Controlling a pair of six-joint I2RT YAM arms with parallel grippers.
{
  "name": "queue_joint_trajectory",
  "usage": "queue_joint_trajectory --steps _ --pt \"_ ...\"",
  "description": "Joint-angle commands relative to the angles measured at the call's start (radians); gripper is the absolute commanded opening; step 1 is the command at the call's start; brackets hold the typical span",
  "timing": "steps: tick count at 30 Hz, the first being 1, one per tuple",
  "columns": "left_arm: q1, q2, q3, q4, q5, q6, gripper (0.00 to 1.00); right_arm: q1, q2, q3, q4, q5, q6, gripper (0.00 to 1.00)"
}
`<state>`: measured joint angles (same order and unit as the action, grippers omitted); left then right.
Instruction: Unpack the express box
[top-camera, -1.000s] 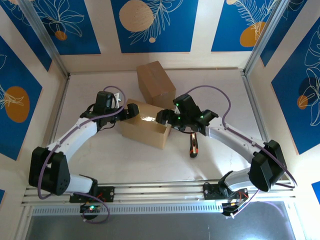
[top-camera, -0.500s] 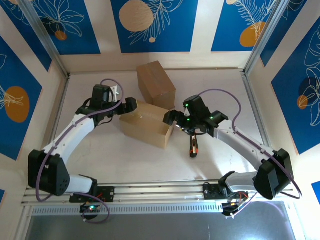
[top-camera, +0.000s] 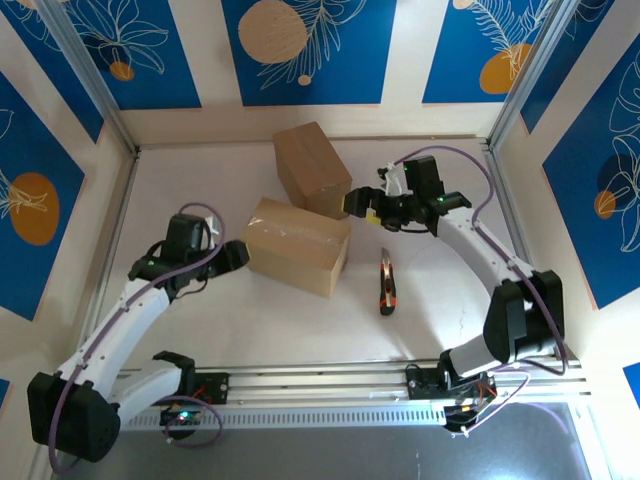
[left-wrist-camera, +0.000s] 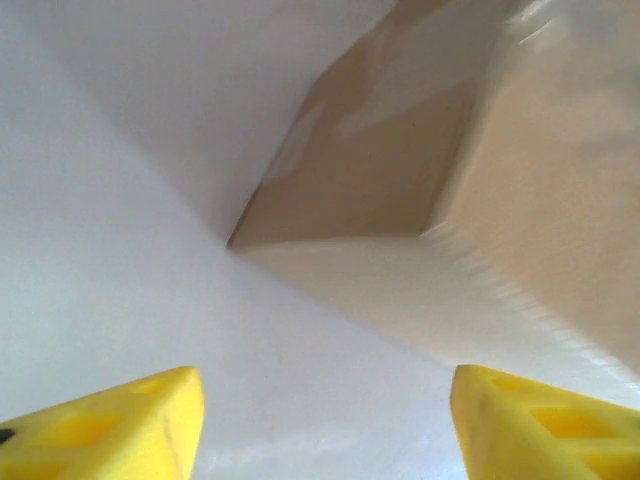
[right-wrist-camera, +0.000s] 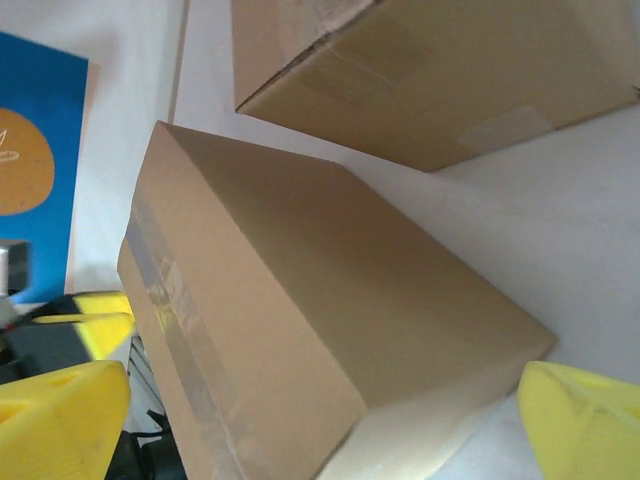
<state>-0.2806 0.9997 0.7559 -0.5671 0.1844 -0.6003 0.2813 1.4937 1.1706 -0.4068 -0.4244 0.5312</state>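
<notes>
Where the left gripper (top-camera: 232, 257) sits: low over the white tabletop (top-camera: 440, 300), right off the left end of the brown cardboard box sealed with clear tape (top-camera: 297, 245). It's close, and from above no table shows between them.
Left jaws: spread wide with nothing between them. On the left wrist camera a yellow fingertip (left-wrist-camera: 110, 425) sits in each bottom corner, with bare table between and a blurred corner of the box ahead.
Right gripper (top-camera: 357, 203): up at the back, hovering by the near right corner of the plain brown cardboard box (top-camera: 312, 168). From above I cannot tell whether it touches.
Right jaws: wide as well, and empty. Its wrist camera has yellow pads (right-wrist-camera: 60, 420) at both lower corners, looking down across the taped box's top and long side.
Taped box: lying flat mid-table between the two arms, turned at an angle. Its flaps are shut and a glossy tape strip runs along the top.
Plain box: just behind the taped one, towards the back wall. The right wrist camera shows a strip of table between the two.
Cutter: a red-and-black box cutter (top-camera: 386, 285) lies free on the table, lengthways front to back. It is just right of the taped box's near corner and apart from it.
Surround: blue wall panels with white leaves and orange discs (top-camera: 300, 50).
</notes>
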Motion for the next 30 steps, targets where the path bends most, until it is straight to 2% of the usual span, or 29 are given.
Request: queue_joint_trajectory --steps 1,7,17,20,24,30 --pt "-0.003 -0.008 -0.053 0.018 0.036 -0.047 0.63 0.013 0.057 0.052 0.057 -0.090 -0.072 1.00" --pt "-0.003 0.085 -0.069 0.133 0.049 -0.070 0.63 0.082 0.136 0.097 0.067 -0.087 -0.065 0.96" --pt "-0.003 0.177 -0.057 0.201 0.009 -0.064 0.63 0.200 0.098 0.033 0.061 0.017 -0.006 0.96" --pt "-0.004 0.183 -0.053 0.202 -0.002 -0.060 0.64 0.202 0.085 0.035 0.033 0.061 0.009 0.96" --pt "-0.003 0.182 -0.045 0.191 -0.006 -0.058 0.64 0.173 0.047 0.050 -0.037 0.191 0.049 0.99" --pt "-0.003 0.119 -0.013 0.078 -0.093 -0.037 0.67 0.090 -0.112 0.017 -0.225 0.405 0.099 0.99"
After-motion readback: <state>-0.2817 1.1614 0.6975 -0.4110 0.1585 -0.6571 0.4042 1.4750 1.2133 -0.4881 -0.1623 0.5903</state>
